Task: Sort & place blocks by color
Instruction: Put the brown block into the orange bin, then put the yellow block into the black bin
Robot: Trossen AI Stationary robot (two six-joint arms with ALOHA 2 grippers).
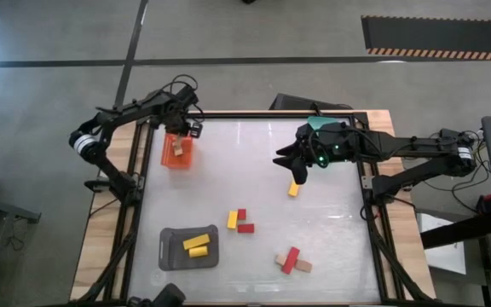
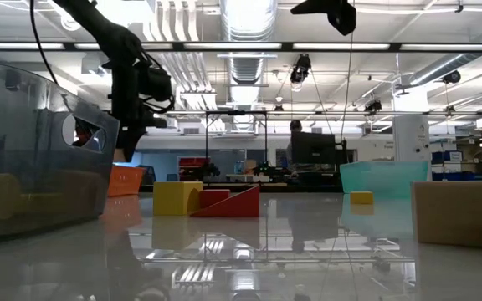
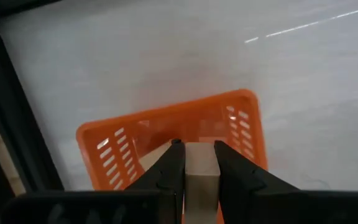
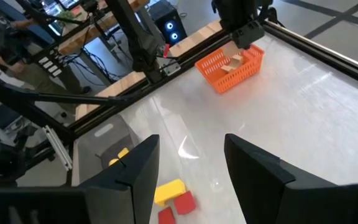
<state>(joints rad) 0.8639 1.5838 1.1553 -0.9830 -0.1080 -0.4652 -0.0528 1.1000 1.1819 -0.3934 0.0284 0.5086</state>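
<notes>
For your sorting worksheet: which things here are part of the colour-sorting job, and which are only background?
Job: tan block in left gripper; yellow block below right gripper; red blocks; orange tray; grey tray.
Background: monitor; ceiling ducts.

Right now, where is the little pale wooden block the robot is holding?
The pale tan wooden block sits pinched in the left end effector, right above the orange slotted plastic tray at the table's far left.

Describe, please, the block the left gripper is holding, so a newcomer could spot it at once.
Find the orange tray at the table's far left. Directly above it hangs the left gripper, shut on a pale tan block. Unlike the other blocks, it is off the table.
</notes>
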